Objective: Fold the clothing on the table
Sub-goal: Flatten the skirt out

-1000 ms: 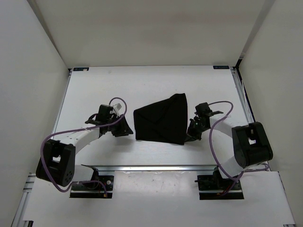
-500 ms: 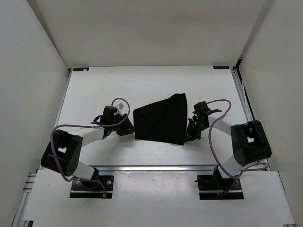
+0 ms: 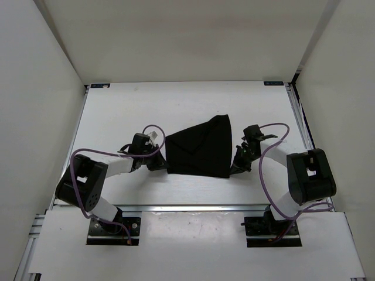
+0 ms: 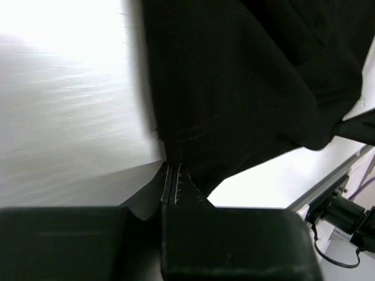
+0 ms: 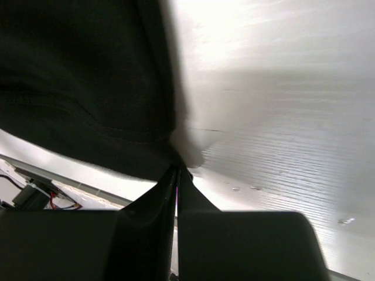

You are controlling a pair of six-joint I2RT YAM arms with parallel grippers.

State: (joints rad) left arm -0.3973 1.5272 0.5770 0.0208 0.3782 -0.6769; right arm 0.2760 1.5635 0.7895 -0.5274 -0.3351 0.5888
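Top external view: a plain black soft fabric garment [image 3: 199, 146] lies partly folded near the middle of the large flat white rectangular table [image 3: 176, 99], its outline narrow at the far right tip and broad along the near edge, with a diagonal crease visible across its left half. The left gripper [image 3: 159, 165] sits low at the garment's near-left corner, and the right gripper [image 3: 235, 168] sits low at its near-right corner, so the cloth lies between the two arms. A purple cable [image 3: 149, 127] loops above the left wrist and another purple cable [image 3: 272, 130] arcs over the right wrist. A silver metal rail [image 3: 187, 208] runs along the table's near edge, in front of the garment's near hem. From the left wrist camera, the left gripper [image 4: 174, 175] has its fingers pressed together on a stitched hem of the garment [image 4: 234, 76], the pale thread line running sideways across the cloth above them; the fabric spreads upward and to the right over the table [image 4: 70, 117]. From the right wrist camera, the right gripper [image 5: 176, 175] likewise has its fingers pinched tight on a corner of the garment [image 5: 82, 76], which fills the upper left of that view, with bare table [image 5: 281, 117] to the right.
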